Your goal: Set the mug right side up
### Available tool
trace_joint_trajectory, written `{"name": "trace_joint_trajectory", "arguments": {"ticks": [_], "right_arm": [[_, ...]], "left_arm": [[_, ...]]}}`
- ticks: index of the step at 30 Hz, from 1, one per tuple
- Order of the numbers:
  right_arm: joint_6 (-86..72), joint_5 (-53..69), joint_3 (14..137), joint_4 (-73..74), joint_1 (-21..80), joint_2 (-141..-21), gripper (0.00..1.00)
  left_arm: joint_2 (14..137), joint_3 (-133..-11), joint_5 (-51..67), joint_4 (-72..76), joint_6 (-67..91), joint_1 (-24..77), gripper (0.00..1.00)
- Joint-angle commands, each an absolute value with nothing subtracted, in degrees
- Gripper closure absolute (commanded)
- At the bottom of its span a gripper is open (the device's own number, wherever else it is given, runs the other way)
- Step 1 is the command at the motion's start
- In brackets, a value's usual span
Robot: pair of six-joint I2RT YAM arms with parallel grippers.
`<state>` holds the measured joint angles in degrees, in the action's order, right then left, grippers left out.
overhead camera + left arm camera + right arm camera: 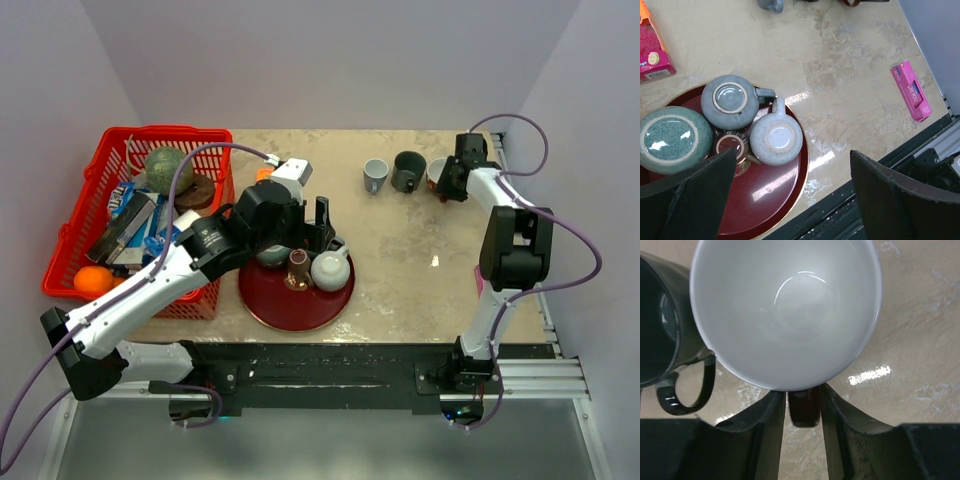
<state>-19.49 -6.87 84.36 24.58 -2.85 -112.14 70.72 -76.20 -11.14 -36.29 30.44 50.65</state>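
White glaze fills most of the right wrist view. That's the inside of the brown-handled mug, mouth facing the camera, so it's sitting right side up. Its handle is tucked between the two fingers of the right gripper, and they're opening around it, so it's letting go of the handle as far as I can see. I can't tell if the base is on the desk or lifted a hair.

In the top view it's at the far right end of the desk, just beside a dark mug. A grey mug sits a bit further left. Both of those are open end up too.

The left gripper is spread wide with nothing in it, hanging over the far side of a red plate close to the front edge of the desk.

Four pieces are crowded together on that plate, all bottoms up:
- a blue-grey mug
- a pale grey mug right against it
- a green cup on the other side
- a small brown cup squeezed in between them

A red basket sits at the left end of the desk, stuffed with packets plus an orange and a round green thing. There's also a pink packet lying flat on the desk by itself, well apart from the plate, over toward the right arm's side.
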Motion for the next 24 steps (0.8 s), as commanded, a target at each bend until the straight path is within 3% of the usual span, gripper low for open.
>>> {"name": "trace_joint_trajectory", "arguments": {"ticks": [1,14,24], "right_arm": [[-20.21,-7.91,88.59,22.24,-2.72,-109.60,0.61],[-22.06,-8.00,86.23,26.63,-2.64,-99.68,0.25],[-25.22,6.49,76.84,30.50,-2.64,-82.63,0.16]], "left_arm": [[71.10,-78.49,-11.60,-35.86,30.24,50.45,0.01],[72.86,-76.29,-13.10,-38.67,30.76,50.45,0.01],[76.02,-70.76,-10.20,-36.48,29.53,50.54,0.01]]}}
